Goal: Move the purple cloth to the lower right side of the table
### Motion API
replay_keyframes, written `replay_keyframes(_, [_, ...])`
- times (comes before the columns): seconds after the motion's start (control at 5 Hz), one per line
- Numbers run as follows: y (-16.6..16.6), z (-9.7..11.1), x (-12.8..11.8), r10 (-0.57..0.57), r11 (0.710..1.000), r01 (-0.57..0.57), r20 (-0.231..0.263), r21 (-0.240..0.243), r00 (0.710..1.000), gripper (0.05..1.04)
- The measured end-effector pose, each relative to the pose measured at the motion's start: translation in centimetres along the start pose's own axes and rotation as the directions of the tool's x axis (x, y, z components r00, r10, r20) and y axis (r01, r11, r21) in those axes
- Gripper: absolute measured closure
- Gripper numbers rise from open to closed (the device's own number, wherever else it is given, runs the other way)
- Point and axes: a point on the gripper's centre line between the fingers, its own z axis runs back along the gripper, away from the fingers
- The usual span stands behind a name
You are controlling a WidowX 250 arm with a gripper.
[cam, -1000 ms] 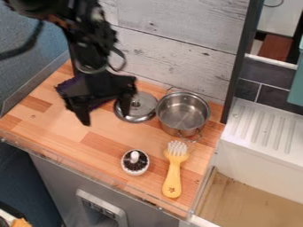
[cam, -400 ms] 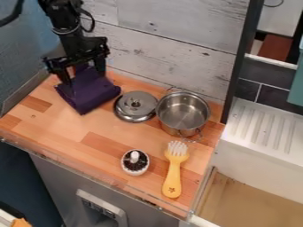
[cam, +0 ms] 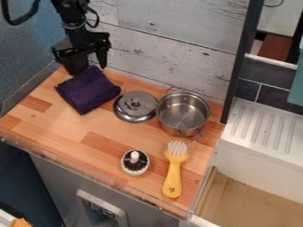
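The black gripper (cam: 88,66) hangs at the upper left of the table, just behind the top corner of the purple cloth. Its fingers stand apart, so it is open, and no cloth is visibly held between them. Folded into a thick, roughly square pad, the purple cloth (cam: 87,90) lies on the wooden table (cam: 65,131) at its back left, left of the pot lid.
The silver lid (cam: 135,106) sits right of the cloth, with a steel pot (cam: 183,114) beside it. Nearer the front are a white round-based brush (cam: 135,162) and a yellow brush (cam: 172,177). A sink unit (cam: 260,133) adjoins at the right.
From in front of and over the cloth, the gripper has moved back toward the wall, uncovering it. The cloth's raised back part has settled lower since the later earlier frame.
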Motion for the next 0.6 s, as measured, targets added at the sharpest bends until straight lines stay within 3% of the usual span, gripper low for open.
replay_keyframes(0.2, [-0.2,-1.5,1.3,-0.039,0.997,0.039,0.001,0.064,0.999,0.082])
replay_keyframes(0.6, [-0.2,-5.7,1.3,-0.069,0.992,0.075,-0.061,0.106,0.996,0.082])
